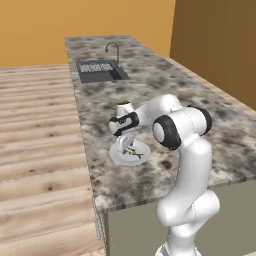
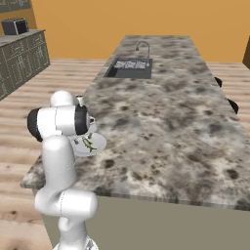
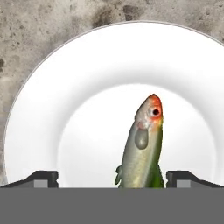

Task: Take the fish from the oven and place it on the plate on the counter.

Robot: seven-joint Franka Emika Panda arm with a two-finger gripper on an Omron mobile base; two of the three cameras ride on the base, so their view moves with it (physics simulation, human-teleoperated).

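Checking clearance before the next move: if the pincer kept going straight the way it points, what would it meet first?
Most likely the fish, lying between the fingertips of the pincer, then the plate under it; depth is unclear.

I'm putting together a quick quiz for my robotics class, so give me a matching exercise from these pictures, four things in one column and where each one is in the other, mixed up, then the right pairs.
Things:
1. fish
2. plate
3. sink
4. gripper

Places:
A. set into the far end of the counter, under the curved tap
B. lying on the plate
C. just above the plate, fingers spread to either side of the fish
D. resting on the counter near its front edge

Pairs: 1-B, 2-D, 3-A, 4-C
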